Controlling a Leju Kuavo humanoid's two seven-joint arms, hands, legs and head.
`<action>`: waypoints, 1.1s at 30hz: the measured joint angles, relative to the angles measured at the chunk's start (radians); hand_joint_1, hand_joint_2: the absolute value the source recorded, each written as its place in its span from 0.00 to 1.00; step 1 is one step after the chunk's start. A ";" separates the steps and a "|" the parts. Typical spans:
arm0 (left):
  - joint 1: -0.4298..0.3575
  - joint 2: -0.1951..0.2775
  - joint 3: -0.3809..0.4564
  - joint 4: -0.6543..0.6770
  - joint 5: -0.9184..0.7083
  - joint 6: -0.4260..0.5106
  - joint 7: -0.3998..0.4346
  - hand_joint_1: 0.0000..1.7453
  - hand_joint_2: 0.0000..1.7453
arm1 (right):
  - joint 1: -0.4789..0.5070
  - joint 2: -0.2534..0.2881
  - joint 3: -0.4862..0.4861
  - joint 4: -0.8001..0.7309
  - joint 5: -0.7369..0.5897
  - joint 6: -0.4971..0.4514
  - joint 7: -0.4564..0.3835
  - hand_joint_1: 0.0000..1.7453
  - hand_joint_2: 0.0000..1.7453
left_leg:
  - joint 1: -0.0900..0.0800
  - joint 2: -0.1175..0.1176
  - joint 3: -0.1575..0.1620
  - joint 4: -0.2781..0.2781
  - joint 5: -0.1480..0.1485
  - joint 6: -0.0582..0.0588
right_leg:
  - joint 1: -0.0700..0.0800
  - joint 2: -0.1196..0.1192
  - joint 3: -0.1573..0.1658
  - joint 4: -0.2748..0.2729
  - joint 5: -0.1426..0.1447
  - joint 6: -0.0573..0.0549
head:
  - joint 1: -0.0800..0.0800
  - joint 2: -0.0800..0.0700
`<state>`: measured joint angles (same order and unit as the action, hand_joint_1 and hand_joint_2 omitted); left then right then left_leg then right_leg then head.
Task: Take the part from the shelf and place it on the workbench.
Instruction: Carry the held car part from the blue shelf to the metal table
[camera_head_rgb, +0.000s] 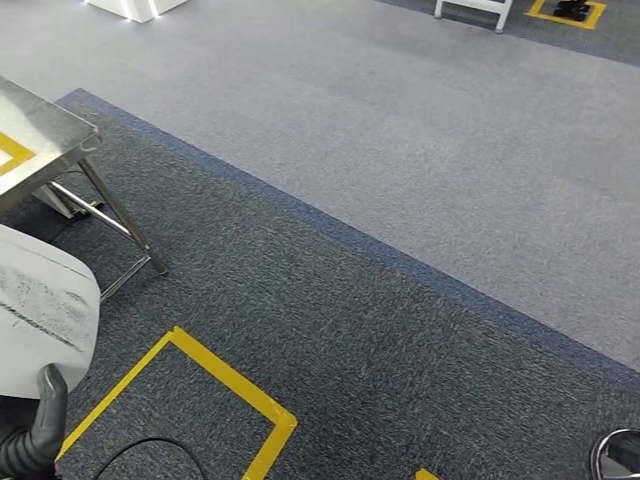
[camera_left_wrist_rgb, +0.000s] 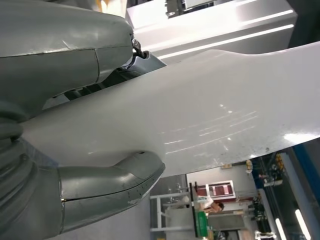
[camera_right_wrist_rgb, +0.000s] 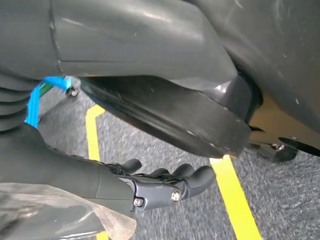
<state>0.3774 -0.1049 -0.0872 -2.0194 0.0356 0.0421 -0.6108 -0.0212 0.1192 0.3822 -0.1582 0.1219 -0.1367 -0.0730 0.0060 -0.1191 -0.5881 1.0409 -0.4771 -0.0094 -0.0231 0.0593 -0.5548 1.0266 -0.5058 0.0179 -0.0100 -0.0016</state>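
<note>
Left hand (camera_left_wrist_rgb: 75, 165): grips the white part (camera_left_wrist_rgb: 211, 110), thick grey thumb on one face and a finger on the other; in the head view the thumb tip (camera_head_rgb: 49, 410) presses the part's lower edge
White part: broad, smooth, pale panel with faint scuff marks, held in the left hand at the lower left of the head view (camera_head_rgb: 41, 310), just near side of the steel table
Right hand (camera_right_wrist_rgb: 162, 185): holds nothing, dark fingers stretched out and slightly apart, hanging above the carpet
Yellow tape square (camera_head_rgb: 219, 385): on the dark carpet (camera_head_rgb: 340, 330), near side of the steel table, a black cable (camera_head_rgb: 151, 445) lying inside it
Steel table (camera_head_rgb: 38, 140): slanted metal legs, a yellow tape mark on its top
Light grey carpet (camera_head_rgb: 392, 130): beyond the steel table, with white furniture at the far edge
</note>
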 joint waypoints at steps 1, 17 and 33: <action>-0.001 0.000 0.000 0.000 0.000 0.000 0.000 1.00 1.00 | 0.001 0.000 0.001 0.000 0.000 0.000 0.000 0.00 1.00 | -0.001 0.030 -0.013 0.030 -0.018 -0.005 | -0.001 -0.015 0.004 -0.003 -0.001 -0.006 | -0.002 0.000; 0.008 0.002 -0.002 0.000 0.021 -0.014 0.000 1.00 1.00 | 0.001 0.000 0.004 -0.001 -0.031 -0.005 0.003 0.00 1.00 | -0.004 0.136 0.007 -0.015 0.015 0.037 | 0.008 -0.114 0.026 0.064 -0.097 0.031 | 0.002 0.000; 0.004 0.008 -0.003 0.000 -0.035 0.017 0.002 1.00 1.00 | 0.005 0.004 0.000 -0.001 -0.032 0.001 0.008 0.00 1.00 | 0.000 0.067 -0.045 0.103 -0.059 -0.011 | 0.002 -0.040 0.014 -0.013 -0.003 -0.014 | 0.000 0.000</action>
<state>0.3816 -0.0966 -0.0898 -2.0192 0.0001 0.0591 -0.6084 -0.0164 0.1230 0.3820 -0.1591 0.0900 -0.1355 -0.0654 0.0058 -0.0521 -0.6329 1.1441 -0.5356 -0.0208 -0.0211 0.0192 -0.5411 1.0132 -0.5088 0.0035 -0.0103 -0.0015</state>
